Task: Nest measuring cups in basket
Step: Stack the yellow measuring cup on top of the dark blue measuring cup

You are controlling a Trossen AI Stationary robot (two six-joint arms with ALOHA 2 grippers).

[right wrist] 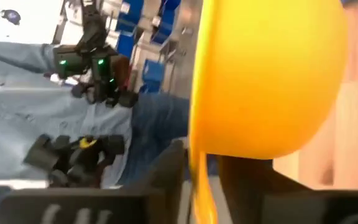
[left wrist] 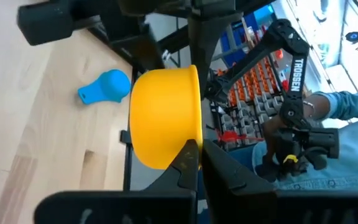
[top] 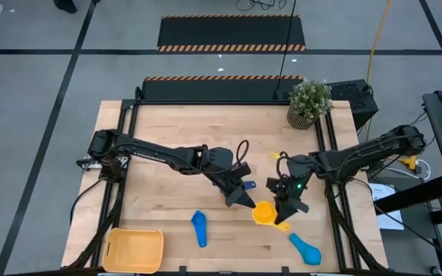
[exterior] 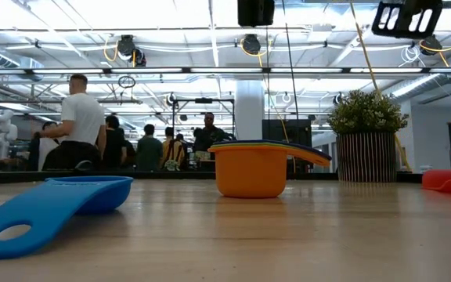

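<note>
1. Even overhead light falls on the wooden table (top: pixel 175 138) in the high view, and shadows under the arms are soft and faint.
2. In the low view, ceiling lights (exterior: pixel 210 35) from 10 to 2 o'clock burn out to white glare.
3. There, the near blue cup (exterior: pixel 49 207) at 8 o'clock is soft, out of focus.
4. The right wrist view is blurred: the yellow cup (right wrist: pixel 266 74) fills it with smeared edges.
5. The left wrist view is sharper, with the window area at 2 o'clock overexposed.

Measuring cups: an orange cup (top: pixel 264 213) stood upright near the table's middle, with thinner cups nested inside it. One blue cup (top: pixel 199 227) lay to its left, another blue cup (top: pixel 306 248) to its front right. Basket (top: pixel 134 250): yellow-orange, shallow, at the front-left corner.
</note>
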